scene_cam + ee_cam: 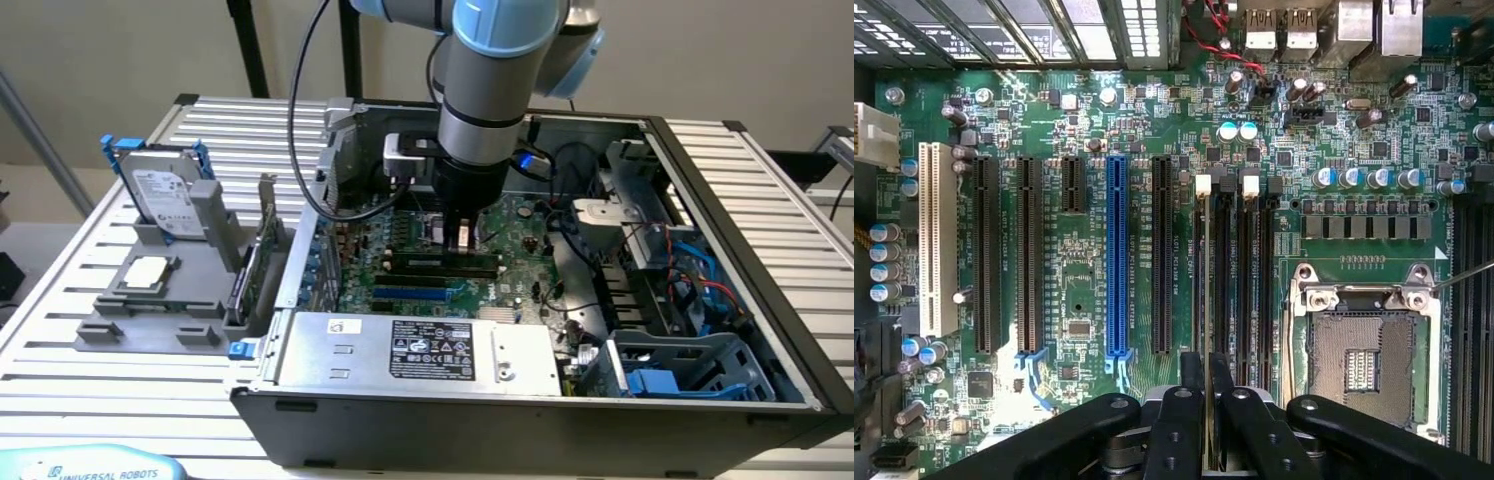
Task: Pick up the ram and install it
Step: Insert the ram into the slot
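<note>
Now seating step: gripper [1206,400] jaws clamped on the ram [1206,300], edge-on over a memory slot [1201,270]; needs straight downward press.

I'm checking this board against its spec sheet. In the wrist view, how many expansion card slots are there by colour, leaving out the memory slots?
White slot: 1
Blue slot: 1
Black slots: 4 (three long, one short)
Total: 6
</note>
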